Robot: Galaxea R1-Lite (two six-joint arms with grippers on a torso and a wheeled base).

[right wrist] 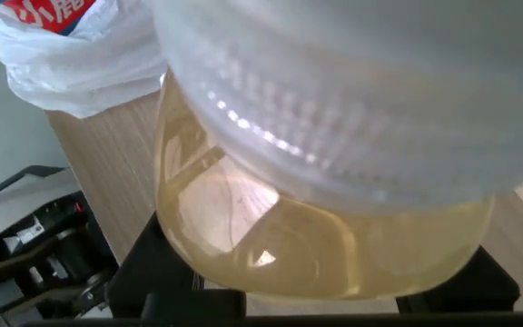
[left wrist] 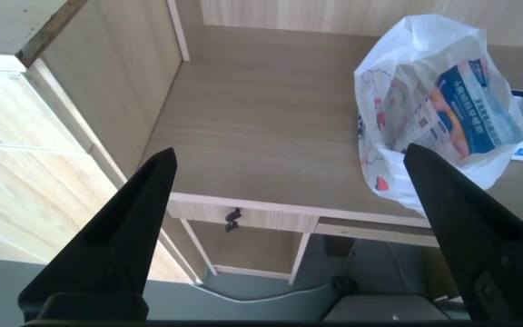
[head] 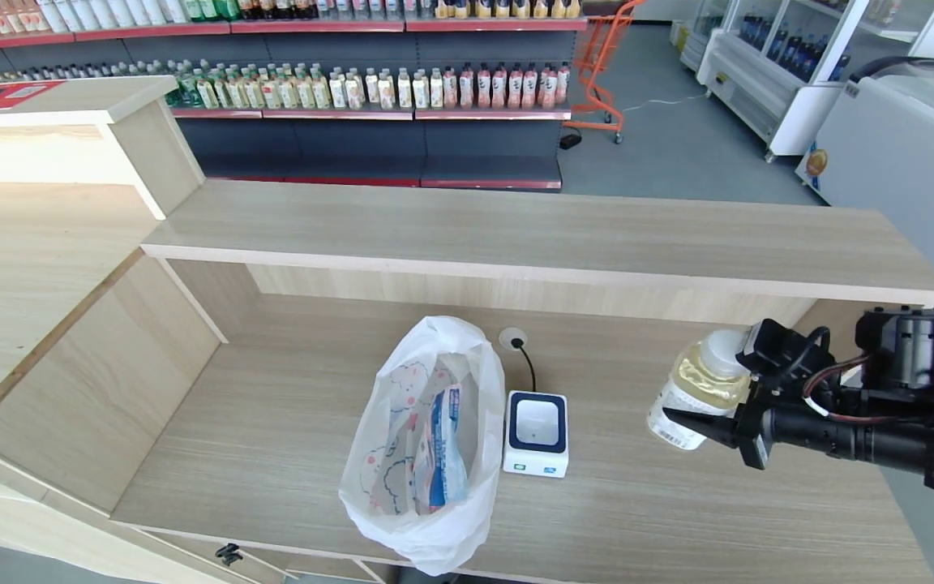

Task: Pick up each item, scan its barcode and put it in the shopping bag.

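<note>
Head view: your right gripper (head: 726,391) clamps a bottle (head: 698,389) of yellow liquid by its body, with the scanner (head: 536,432) and bag (head: 426,438) beyond the fingertips. Left wrist view: your left gripper (left wrist: 289,156) is spread wide and empty, bag (left wrist: 425,100) beyond its fingers. Right wrist view: the bottle (right wrist: 316,236) sits between the fingers. It is probably heavy and slick, so hold the body, not the cap.

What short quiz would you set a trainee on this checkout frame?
1. True or false: the right gripper is shut on the bottle.
2. In the head view, the shopping bag stands: A) left of the scanner; B) right of it; C) on top of it.
3. Fill in: the left gripper is ___, holding nothing.
Key: 1 true; 2 A; 3 open.
</note>
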